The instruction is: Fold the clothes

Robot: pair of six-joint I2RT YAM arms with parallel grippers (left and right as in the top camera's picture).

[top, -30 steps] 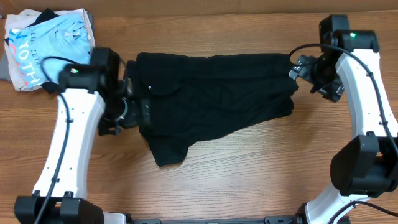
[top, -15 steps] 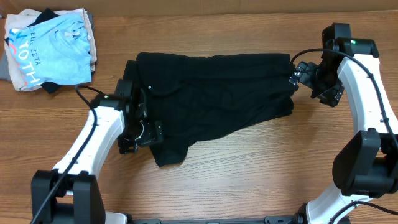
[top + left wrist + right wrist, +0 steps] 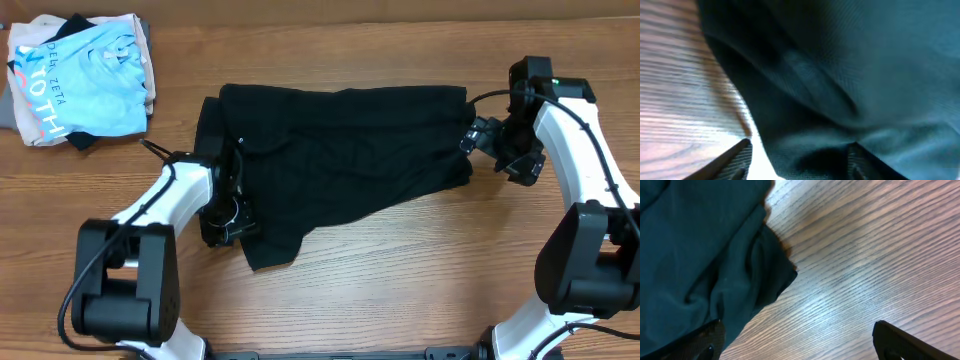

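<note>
Overhead: black T-shirt (image 3: 345, 160) lies rumpled mid-table (image 3: 400, 290). Left gripper (image 3: 797, 160) straddles its lower-left edge, jaws partly apart, not clamped. Right gripper (image 3: 797, 342) spread wide at the shirt's right edge, holding nothing.

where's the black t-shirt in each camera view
Overhead: the black T-shirt lies spread across the middle of the picture.
Left wrist: the T-shirt fills all but the left side.
Right wrist: the T-shirt takes up the left side.
Shared landmark: the wooden table, bare at left in the left wrist view and at right in the right wrist view.
</note>
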